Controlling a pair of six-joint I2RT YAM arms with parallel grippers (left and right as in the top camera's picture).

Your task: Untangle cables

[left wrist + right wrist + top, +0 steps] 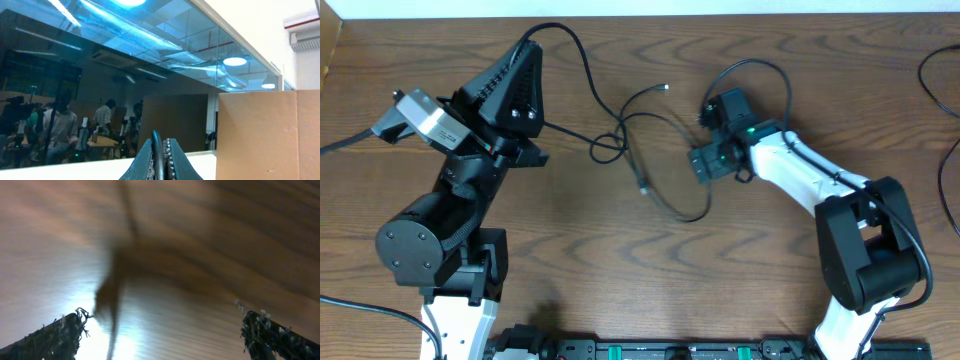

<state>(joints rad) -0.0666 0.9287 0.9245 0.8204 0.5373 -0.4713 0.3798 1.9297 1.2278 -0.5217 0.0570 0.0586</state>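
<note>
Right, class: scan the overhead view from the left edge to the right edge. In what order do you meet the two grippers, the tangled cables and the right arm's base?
left gripper → cables, taken at their knotted middle → right gripper → right arm's base

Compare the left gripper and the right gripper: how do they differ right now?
The left gripper is shut, seemingly pinching a cable; the right gripper is open and empty. The left gripper points up toward a window; the right gripper faces down at the table. Both are dark and two-fingered.
</note>
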